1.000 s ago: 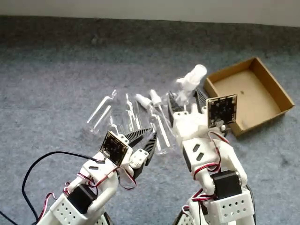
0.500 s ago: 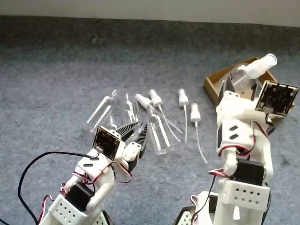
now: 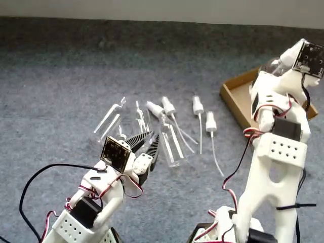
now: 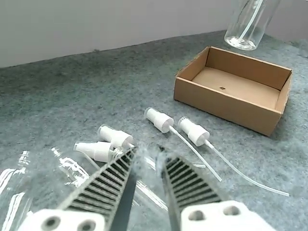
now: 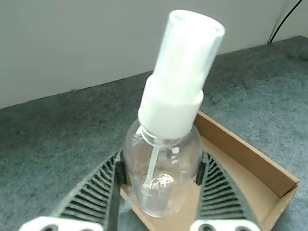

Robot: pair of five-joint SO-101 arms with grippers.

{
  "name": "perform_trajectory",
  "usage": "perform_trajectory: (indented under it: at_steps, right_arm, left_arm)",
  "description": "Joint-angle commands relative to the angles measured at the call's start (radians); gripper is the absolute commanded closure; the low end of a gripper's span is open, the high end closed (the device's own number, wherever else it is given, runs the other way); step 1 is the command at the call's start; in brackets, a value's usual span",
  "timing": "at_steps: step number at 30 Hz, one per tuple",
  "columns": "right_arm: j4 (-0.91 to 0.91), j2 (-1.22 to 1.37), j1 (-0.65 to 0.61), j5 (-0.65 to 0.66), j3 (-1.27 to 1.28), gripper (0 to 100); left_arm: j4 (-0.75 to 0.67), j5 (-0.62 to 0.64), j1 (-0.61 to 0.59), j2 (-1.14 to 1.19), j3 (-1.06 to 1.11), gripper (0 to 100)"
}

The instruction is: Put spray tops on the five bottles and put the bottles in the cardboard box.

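From above: clamping the right gripper [image 3: 276,67] on a clear bottle [image 3: 271,66], white spray top [image 3: 290,53] fitted, over the cardboard box [image 3: 234,96]; holding the left gripper [image 3: 147,144] slightly apart above loose bottles [image 3: 171,140] well left of the box.

Left wrist: lying between that gripper and the box, two loose spray tops [image 4: 159,119].

Right wrist: pinching the bottle's rounded body from both sides, above the box's near wall.

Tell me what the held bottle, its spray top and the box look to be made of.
The bottle is clear and glossy, likely plastic, though glass can't be ruled out; the dip tube shows through its wall. The spray top looks like smooth white plastic, going by its moulded shape. The cardboard box is brown, matte cardboard with thin folded walls.
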Motion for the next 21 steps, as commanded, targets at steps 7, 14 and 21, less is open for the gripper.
perform_trajectory:
  at_steps: [7,14,21]
  right_arm:
    - [-0.108,0.26,0.056,0.003,-0.277,91.6]
    - [-0.237,0.394,0.079,0.003,-0.295,91.6]
    - [-0.394,0.547,0.081,0.003,-0.298,91.6]
  left_arm:
    - [0.003,-0.012,-0.013,-0.008,0.018,99]
    - [0.003,-0.012,-0.013,-0.005,0.018,99]
    - [0.003,-0.012,-0.013,-0.001,0.019,99]
